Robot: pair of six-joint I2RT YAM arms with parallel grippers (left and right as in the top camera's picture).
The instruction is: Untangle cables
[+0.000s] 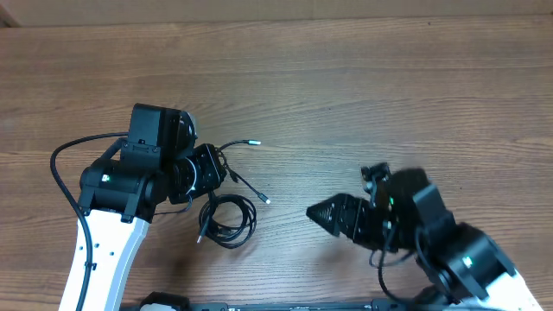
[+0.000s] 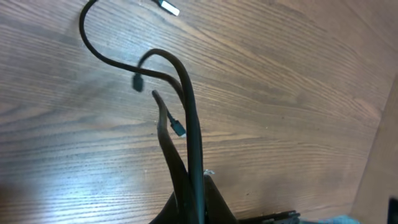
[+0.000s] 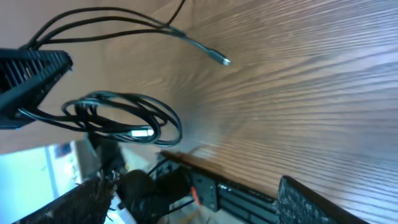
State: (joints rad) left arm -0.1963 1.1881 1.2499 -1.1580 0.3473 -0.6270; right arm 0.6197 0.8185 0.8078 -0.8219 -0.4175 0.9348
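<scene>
The cables are thin black cords held above the wooden table. A loose coil (image 1: 228,221) hangs below my left gripper (image 1: 220,169), and two plug ends reach right (image 1: 253,141) (image 1: 266,200). My left gripper (image 2: 198,194) is shut on two strands (image 2: 190,124) that rise from its jaws; a blue-tipped plug (image 2: 178,129) hangs beside them. My right gripper (image 1: 314,212) points left, apart from the cables, a short way right of the coil. In the right wrist view its fingers (image 3: 189,186) are spread wide and empty, facing the coil (image 3: 124,118) and a silver-tipped plug (image 3: 222,60).
The left arm's thicker black cable (image 1: 59,173) loops out at the left. The table's front edge with a black rail (image 3: 242,190) runs just below the coil. The left gripper's black body (image 3: 31,74) shows in the right wrist view.
</scene>
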